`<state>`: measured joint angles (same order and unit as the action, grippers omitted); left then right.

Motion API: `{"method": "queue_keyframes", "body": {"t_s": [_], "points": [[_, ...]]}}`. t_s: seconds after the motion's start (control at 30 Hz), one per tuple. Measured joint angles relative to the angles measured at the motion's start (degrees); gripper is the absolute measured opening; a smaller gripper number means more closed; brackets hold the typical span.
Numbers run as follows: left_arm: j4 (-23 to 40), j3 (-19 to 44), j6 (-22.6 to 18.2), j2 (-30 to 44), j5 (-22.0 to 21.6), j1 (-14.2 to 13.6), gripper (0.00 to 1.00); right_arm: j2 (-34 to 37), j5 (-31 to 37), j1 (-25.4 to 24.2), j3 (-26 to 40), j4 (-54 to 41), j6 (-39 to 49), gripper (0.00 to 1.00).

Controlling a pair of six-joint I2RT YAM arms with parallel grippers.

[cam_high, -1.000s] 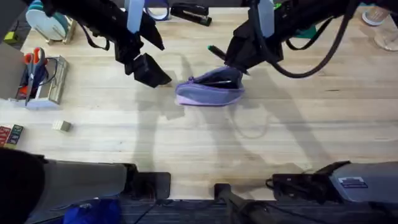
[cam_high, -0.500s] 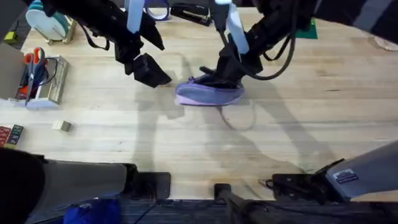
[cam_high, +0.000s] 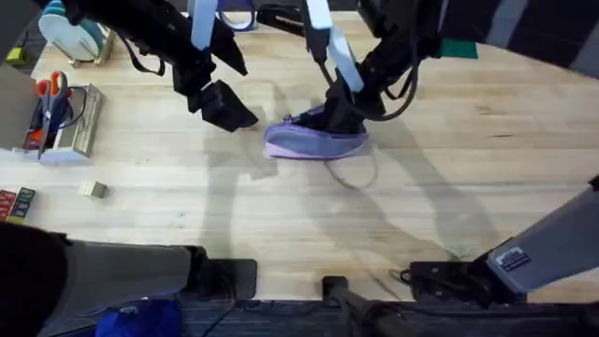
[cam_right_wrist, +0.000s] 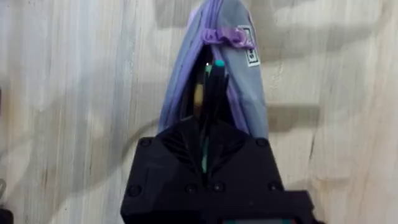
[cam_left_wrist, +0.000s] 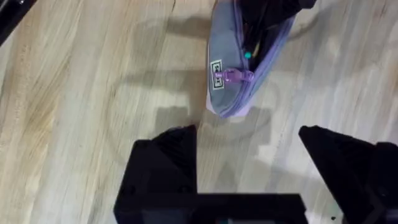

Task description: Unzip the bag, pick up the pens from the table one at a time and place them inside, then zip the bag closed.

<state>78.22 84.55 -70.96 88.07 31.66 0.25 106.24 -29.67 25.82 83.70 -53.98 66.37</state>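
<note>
The soft purple cloth pencil bag [cam_high: 314, 140] lies on the big light wooden table [cam_high: 281, 206], near the middle and a bit toward the far side. Its long side runs left to right across the table. The zipper is open along the top, so the bag gapes like a mouth. The little purple zipper pull [cam_left_wrist: 231, 76] sits at the bag's left end, next to a small white tag [cam_left_wrist: 216, 66].

A thin dark pen with a green tip [cam_right_wrist: 211, 87] is inside the open slit. It lies along the bag, the same way as the bag's long side, and its green tip points toward the end with the zipper pull. In the left wrist view a tiny green spot [cam_left_wrist: 248, 55] shows in the dark gap.

The right gripper [cam_high: 339, 117] is down at the right end of the bag, right over the opening. Its black fingers are pressed together on the pen, and the pen sticks out from between them into the bag.

The left gripper [cam_high: 225, 105] hangs over the table just to the left of the bag and does not touch it. Its two black fingers [cam_left_wrist: 165, 155] are spread wide apart with nothing between them.

Far off at the left edge of the table sit red-handled scissors [cam_high: 53, 94].
</note>
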Motion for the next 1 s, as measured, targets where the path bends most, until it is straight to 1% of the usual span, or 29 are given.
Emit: {"method": "queue_keyframes", "body": {"t_s": [0.13, 0.37, 0.4, 0.43, 0.47, 0.5, 0.53, 0.63, 0.67, 0.73, 1.0], "points": [[0.0, 0.0, 0.0, 0.0, 0.0, 0.0, 0.993, 1.41, -0.15, 0.0, 0.0, 0.16, 0.11, 0.031], [0.0, 0.0, 0.0, 0.0, 0.0, 0.0, 0.993, 1.46, -0.17, 0.0, 0.0, 0.38, 0.11, 0.031], [-0.01, 0.0, 0.0, 0.0, 0.0, 0.0, 0.993, 1.46, -0.16, 0.0, 0.0, 0.37, 0.08, 0.045], [0.0, 0.0, 0.0, 0.0, 0.0, 0.0, 0.993, 1.46, -0.17, 0.0, 0.0, 0.37, 0.11, 0.101], [0.0, 0.0, 0.0, 0.0, 0.0, 0.0, 0.993, 1.46, -0.15, 0.0, 0.0, 0.37, 0.18, 0.19], [0.0, 0.0, 0.0, 0.0, 0.0, 0.0, 0.993, 1.46, -0.15, 0.0, 0.0, 0.36, 0.1, 0.315], [-0.01, 0.0, 0.0, 0.0, 0.0, 0.0, 0.993, 1.46, -0.15, 0.0, 0.0, 0.39, 0.11, 0.475], [0.0, 0.0, 0.0, 0.0, 0.0, 0.0, 0.993, 1.46, -0.09, 0.02, 0.0, 0.58, 0.13, 0.898], [0.0, 0.0, 0.0, 0.0, 0.0, 0.0, 0.993, 1.48, -0.09, 0.04, 0.0, 0.64, 0.35, 0.967], [0.0, 0.0, 0.0, 0.0, 0.0, 0.0, 0.993, 1.46, -0.07, 0.04, 0.0, 0.6, 0.39, 0.992], [0.0, 0.0, 0.0, 0.0, 0.0, 0.0, 0.993, 1.46, -0.09, 0.04, 0.0, 0.6, 0.55, 0.995]]}}
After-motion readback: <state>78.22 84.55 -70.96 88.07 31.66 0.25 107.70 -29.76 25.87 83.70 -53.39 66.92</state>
